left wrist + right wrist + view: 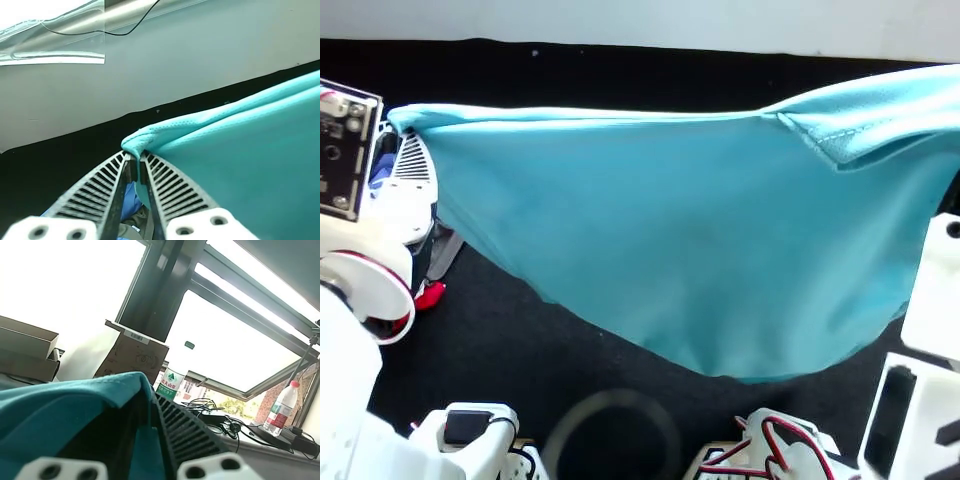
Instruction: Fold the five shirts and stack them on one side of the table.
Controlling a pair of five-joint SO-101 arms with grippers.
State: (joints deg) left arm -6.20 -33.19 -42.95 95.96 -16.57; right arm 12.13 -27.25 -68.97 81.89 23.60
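**Two Arms Held One Shirt Up in the Air**

Closest in, the left gripper (pixel 134 157) had its two fingers shut tight on one corner of the teal shirt (pixel 700 250). The cloth bunched up right at the tips. Under that gripper lay a bit of blue cloth (pixel 131 200); it was too hidden to tell whether it was another shirt.

The right gripper (pixel 150 395) held the other end. The cloth was draped over one finger, and the fingers looked closed on it, since that end stayed up high.

Between the two arms the shirt hung wide open, like a sheet on a line. Its top edge was pulled nearly straight and its middle sagged down. It hung over the black table (pixel 520 340) and did not seem to touch it.

Farther back stood brown boxes (pixel 25 350) and a bottle (pixel 281 410) by a bright window.

This looked like the start of one fold: the shirt was lifted and spread, but not laid down yet. Next, both arms would likely need to lower it together, keeping it stretched, so it lands flat and smooth.
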